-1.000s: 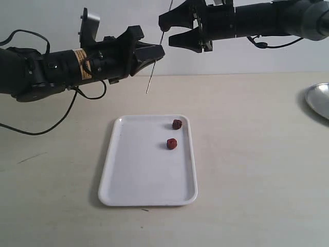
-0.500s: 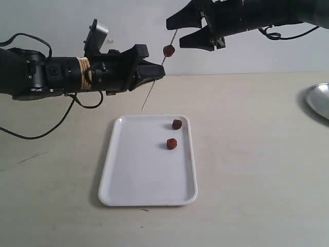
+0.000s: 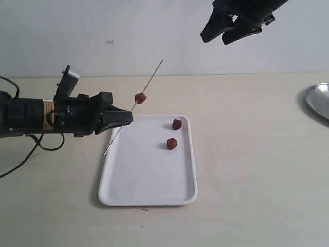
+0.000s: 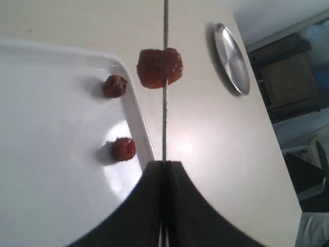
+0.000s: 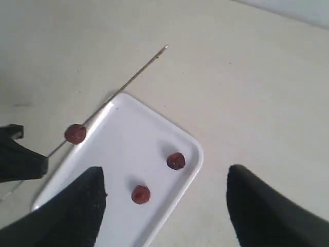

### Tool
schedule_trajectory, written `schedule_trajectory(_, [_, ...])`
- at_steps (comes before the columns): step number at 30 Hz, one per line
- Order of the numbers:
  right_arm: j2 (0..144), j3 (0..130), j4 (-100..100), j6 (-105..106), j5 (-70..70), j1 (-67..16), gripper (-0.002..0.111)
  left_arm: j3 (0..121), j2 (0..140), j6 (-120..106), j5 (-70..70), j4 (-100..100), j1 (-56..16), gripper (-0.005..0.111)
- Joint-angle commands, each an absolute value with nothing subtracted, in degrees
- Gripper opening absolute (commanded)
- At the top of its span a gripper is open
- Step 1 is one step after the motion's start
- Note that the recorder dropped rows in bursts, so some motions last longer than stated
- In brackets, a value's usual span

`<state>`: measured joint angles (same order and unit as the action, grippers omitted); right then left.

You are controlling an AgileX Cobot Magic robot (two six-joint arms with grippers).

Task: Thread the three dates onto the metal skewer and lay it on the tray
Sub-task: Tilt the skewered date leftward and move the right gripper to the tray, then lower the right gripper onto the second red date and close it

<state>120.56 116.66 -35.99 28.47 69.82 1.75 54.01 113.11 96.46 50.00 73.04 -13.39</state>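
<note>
My left gripper (image 3: 126, 117) is shut on the metal skewer (image 3: 149, 82), which slants up to the right above the tray's far left corner. One reddish date (image 3: 140, 98) is threaded on the skewer; the left wrist view shows that date (image 4: 160, 67) on the rod (image 4: 165, 118) just beyond the closed jaws (image 4: 164, 163). Two more dates (image 3: 177, 124) (image 3: 171, 144) lie on the white tray (image 3: 139, 190) near its right rim. High at the upper right, my right gripper (image 3: 215, 32) hangs open and empty, looking down on the tray (image 5: 126, 134) and the skewer (image 5: 133, 77).
A round silver dish (image 3: 320, 100) sits at the table's right edge, also seen in the left wrist view (image 4: 232, 59). Bare beige tabletop surrounds the tray.
The left arm has dropped and pulled back to the left with the skewer, now carrying one date. The right gripper has moved away to the right.
</note>
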Motion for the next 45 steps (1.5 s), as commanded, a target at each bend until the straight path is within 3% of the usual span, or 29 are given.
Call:
schedule_trajectory(1, [120.1,116.9,-31.3,28.3,70.0,-2.0,0.064,49.2,112.7,89.1,57.1,68.2,-11.8,0.0])
schedule_trajectory(8, [122.7,115.1,-16.2,26.9,70.0,-11.2,0.064,44.1,112.7,82.7,63.8,67.4,-8.3,0.0])
schedule_trajectory(14, [129.2,114.8,-5.9,29.0,66.8,-17.9,0.059,41.1,112.7,79.7,70.0,70.4,-1.0,0.0])
schedule_trajectory(25, [135.5,114.8,-3.5,33.4,58.4,-18.3,0.059,40.7,112.7,78.2,70.0,71.7,0.7,0.0])
schedule_trajectory(45, [139.7,114.8,-3.5,37.0,55.1,-18.3,0.059,40.7,112.7,77.1,70.0,71.9,0.7,0.0])
